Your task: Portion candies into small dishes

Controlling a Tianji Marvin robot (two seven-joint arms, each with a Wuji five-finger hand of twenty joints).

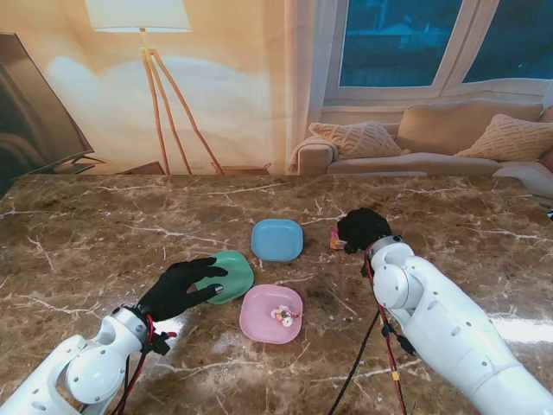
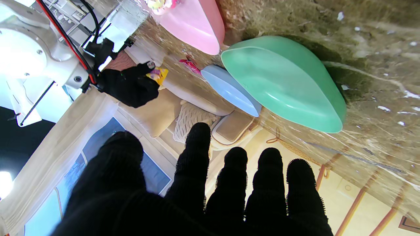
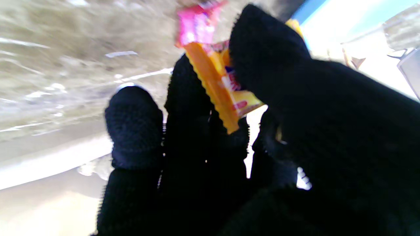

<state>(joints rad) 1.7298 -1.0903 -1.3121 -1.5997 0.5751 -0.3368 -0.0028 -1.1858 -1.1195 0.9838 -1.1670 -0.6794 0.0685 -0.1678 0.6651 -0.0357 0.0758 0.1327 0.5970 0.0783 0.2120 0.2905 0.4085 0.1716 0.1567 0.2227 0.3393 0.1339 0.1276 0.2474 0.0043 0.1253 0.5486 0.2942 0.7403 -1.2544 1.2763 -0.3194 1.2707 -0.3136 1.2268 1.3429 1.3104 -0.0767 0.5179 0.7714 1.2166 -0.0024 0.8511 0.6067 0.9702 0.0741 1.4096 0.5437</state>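
Between the right hand's (image 1: 363, 230) thumb and fingers (image 3: 193, 108) sits a yellow-and-orange candy (image 3: 220, 86), pinched by its wrapper with the long edge running roughly along the fingers, and a separate pink candy is lying on the tabletop past it. That hand is over the tabletop (image 1: 104, 233) just to the right of the blue dish (image 1: 277, 239), so the blue dish lies to its left and is by far the closest of the three; the way I read it, the next move is a short carry leftward and a release over it.

Dishes: the blue one looks empty, the green dish (image 1: 226, 275) looks empty too, and the pink dish (image 1: 270, 314) nearest me already has a few wrapped candies (image 1: 283, 316) in it.

The left hand (image 1: 180, 288) is holding nothing, fingers spread, fingertips lying over the near-left rim of the green dish, maybe steadying it; I can't tell whether they actually touch. The same pink candy (image 2: 189, 65) lies loose on the tabletop in the left wrist view, beyond the blue dish.
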